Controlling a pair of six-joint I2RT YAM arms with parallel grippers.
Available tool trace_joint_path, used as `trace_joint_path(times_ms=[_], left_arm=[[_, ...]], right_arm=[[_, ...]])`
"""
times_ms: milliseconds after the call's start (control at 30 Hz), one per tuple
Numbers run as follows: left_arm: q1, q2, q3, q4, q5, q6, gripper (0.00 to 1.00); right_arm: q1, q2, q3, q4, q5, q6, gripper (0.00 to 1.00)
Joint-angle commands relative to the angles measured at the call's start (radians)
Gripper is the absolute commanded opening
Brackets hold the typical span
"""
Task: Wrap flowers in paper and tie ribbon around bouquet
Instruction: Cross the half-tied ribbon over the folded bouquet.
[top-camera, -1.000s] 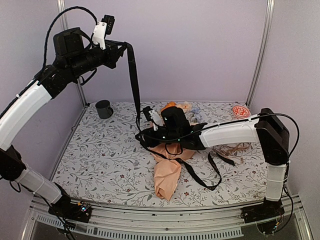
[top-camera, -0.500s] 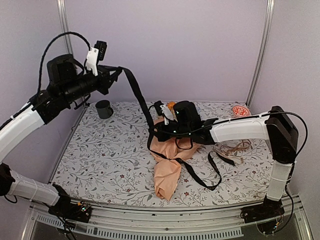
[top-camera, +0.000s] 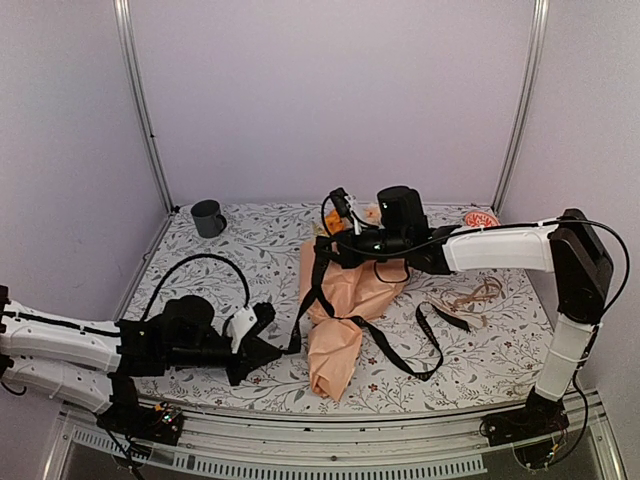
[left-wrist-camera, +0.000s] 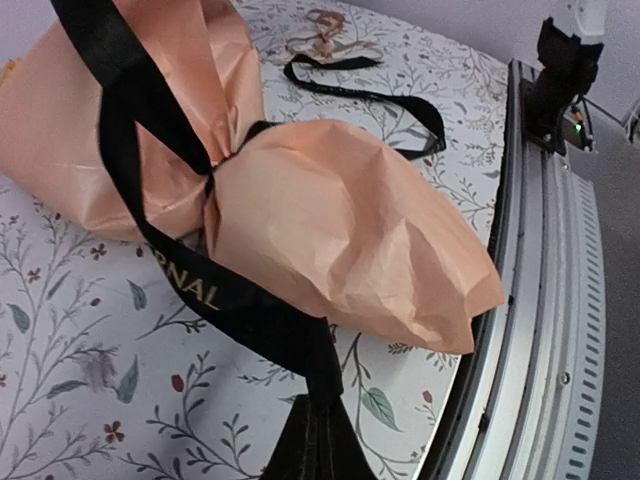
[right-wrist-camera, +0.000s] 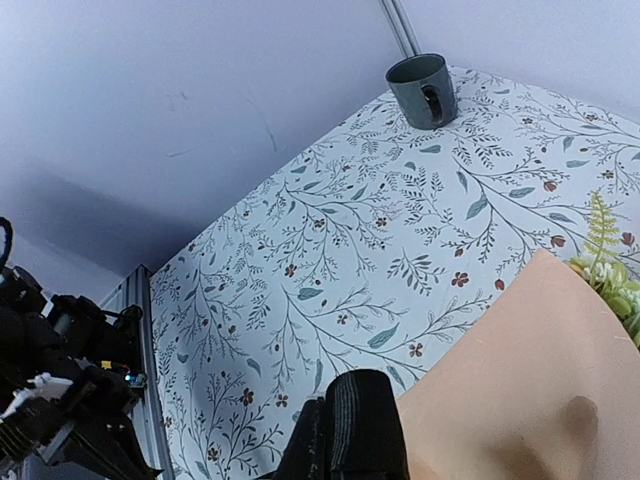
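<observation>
The bouquet lay on the floral surface. Its peach paper was cinched at the waist by the black ribbon, and the flowers showed at its far end. The left fingers, low near the front edge, pinched one ribbon strand. The right fingers, closed over the far end, held another strand up.

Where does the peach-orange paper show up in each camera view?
Top external: the paper sits at the centre of the picture, its narrow end pointing toward the bottom.
Left wrist: the paper fills the middle, crossed by the black ribbon.
Right wrist: the paper takes up the lower right corner.
Shared landmark: the floral table cover, under the paper in all three views.
</observation>
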Motion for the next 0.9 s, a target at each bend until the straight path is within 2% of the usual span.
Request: trace_joint_path(times_ms=[0,33,100,167,267,400,467,500,633,733,867], left_arm=[[-0.079,0.111,-0.038,0.189,0.007,-0.047,0.0],[-0.084,0.139,-0.038,0.185,0.002,-0.054,0.03],[-0.086,0.172,-0.037,0.181,0.001,-0.059,0.35],[-0.089,0.167,-0.04,0.181,-0.004,-0.05,0.59],[-0.087,0.102,-0.051,0.189,-0.015,-0.002,0.77],[-0.067,0.022,-0.036,0.268,-0.031,0.115,0.85],[-0.007,0.034,-0.001,0.329,-0.021,0.15,0.85],[0.05,0.052,0.019,0.368,0.027,0.152,0.85],[0.254,0.218,0.099,0.558,0.274,0.16,0.86],[0.282,0.371,0.239,0.516,0.404,0.235,0.85],[0.309,0.508,0.304,0.61,0.485,0.244,0.83]], right_arm=[[-0.001,-0.059,-0.006,-0.019,-0.097,-0.051,0.0],[-0.002,-0.066,-0.005,-0.031,-0.122,-0.063,0.0],[-0.002,-0.08,-0.011,-0.054,-0.165,-0.083,0.0],[-0.003,-0.096,-0.024,-0.069,-0.204,-0.101,0.0],[-0.002,-0.11,-0.046,-0.088,-0.278,-0.135,0.0],[-0.001,-0.104,-0.051,-0.096,-0.35,-0.155,0.0],[0.0,-0.1,-0.051,-0.096,-0.366,-0.157,0.0],[0.0,-0.099,-0.05,-0.094,-0.373,-0.158,0.0],[-0.001,-0.095,-0.049,-0.077,-0.405,-0.147,0.0],[-0.001,-0.102,-0.054,-0.067,-0.415,-0.139,0.0],[-0.001,-0.104,-0.064,-0.053,-0.425,-0.132,0.0]])
